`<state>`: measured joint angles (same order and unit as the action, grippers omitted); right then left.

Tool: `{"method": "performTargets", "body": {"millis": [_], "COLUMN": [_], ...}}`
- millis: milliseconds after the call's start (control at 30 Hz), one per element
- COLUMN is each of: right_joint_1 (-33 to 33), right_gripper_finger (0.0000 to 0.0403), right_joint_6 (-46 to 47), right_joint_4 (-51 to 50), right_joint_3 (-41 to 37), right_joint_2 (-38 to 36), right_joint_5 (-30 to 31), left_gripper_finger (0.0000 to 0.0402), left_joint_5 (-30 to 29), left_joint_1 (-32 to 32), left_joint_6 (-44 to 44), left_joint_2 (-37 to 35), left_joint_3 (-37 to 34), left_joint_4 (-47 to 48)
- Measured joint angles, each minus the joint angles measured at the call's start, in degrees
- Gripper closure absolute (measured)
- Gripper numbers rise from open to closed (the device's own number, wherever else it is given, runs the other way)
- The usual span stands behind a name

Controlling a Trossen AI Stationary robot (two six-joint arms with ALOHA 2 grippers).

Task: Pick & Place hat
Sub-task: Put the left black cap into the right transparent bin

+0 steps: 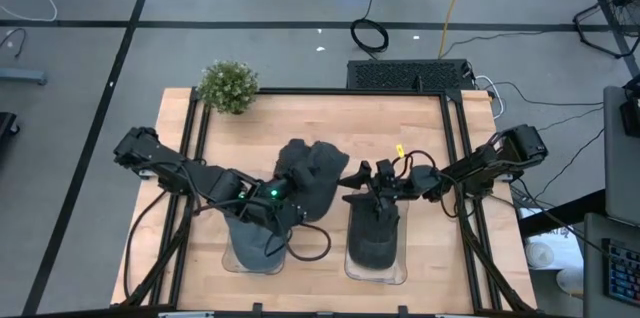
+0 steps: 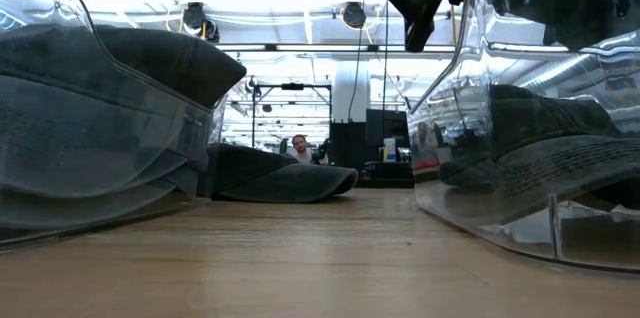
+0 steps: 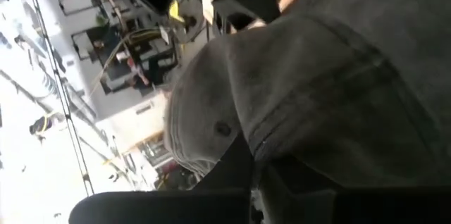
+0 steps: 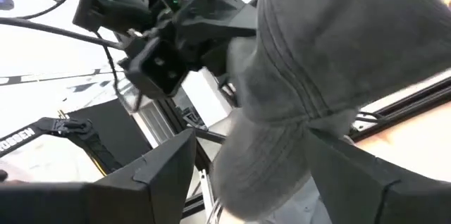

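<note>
1. The hats are soft grey fabric caps: light, floppy, not fragile. The crown will fold under a pinch, so the stiffer brim or the hem band looks like the better place to hold.
2. The loose hat [image 1: 312, 170] lies slumped near the middle of the surface [image 1: 330, 118], with its crown creased.
3. The left end effector [image 1: 272, 196] sits at that hat's 8 o'clock edge with its fingers pressed together. It appears to be pinching the rim fabric, which fills the left wrist view right at the fingers.
4. The right end effector [image 1: 372, 190] is at the 12 o'clock end of the right-hand hat [image 1: 375, 240]. Its fingers [image 4: 165, 164] are partly open to either side of the cloth. I cannot tell whether they press on it.
5. There are three hats:
   - the loose one;
   - the left-hand hat [image 1: 255, 240], on a stand at the surface's 7 o'clock;
   - the right-hand hat, on a stand at 5 o'clock.
6. There are two clear stands: the left stand [image 1: 232, 261] and the right stand [image 1: 400, 273].
7. One potted plant [image 1: 228, 86] stands at 11 o'clock.
</note>
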<state>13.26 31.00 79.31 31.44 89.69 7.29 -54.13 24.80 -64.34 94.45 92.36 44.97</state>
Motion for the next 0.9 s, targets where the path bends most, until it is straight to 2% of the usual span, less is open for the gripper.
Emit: {"method": "performTargets", "body": {"millis": [100, 300, 367, 600, 800, 900], "right_joint_1": [0.0, 0.0, -0.1, -0.1, 0.0, 0.9], "right_gripper_finger": [0.0149, 0.0149, 0.0149, 0.0149, 0.015, 0.0167], "right_joint_6": [0.0, -0.2, -0.2, -0.6, -1.5, -2.8], "right_joint_4": [-0.4, -1.9, -2.0, -2.2, -2.4, -3.0], "right_joint_3": [0.0, 0.0, 0.0, 0.0, 0.0, 1.1], "right_joint_2": [0.0, 0.0, 0.0, 0.0, 0.0, 0.0], "right_joint_5": [0.1, 0.1, 0.2, 3.4, 3.4, 3.1], "left_gripper_finger": [0.0395, 0.0397, 0.0394, 0.0396, 0.0395, 0.0395], "left_joint_5": [-0.3, -7.8, -8.2, -1.2, 1.0, 3.1], "left_joint_1": [0.0, 0.7, 1.3, 1.7, 1.2, 0.5], "left_joint_6": [-1.8, -4.9, -5.3, -4.8, -4.5, -3.2], "left_joint_2": [0.2, 0.2, 0.2, 0.2, 0.2, 0.2], "left_joint_3": [0.0, 0.0, 0.0, 0.0, 0.0, 0.0], "left_joint_4": [-0.2, -0.8, -1.8, -4.6, -5.9, -5.9]}}
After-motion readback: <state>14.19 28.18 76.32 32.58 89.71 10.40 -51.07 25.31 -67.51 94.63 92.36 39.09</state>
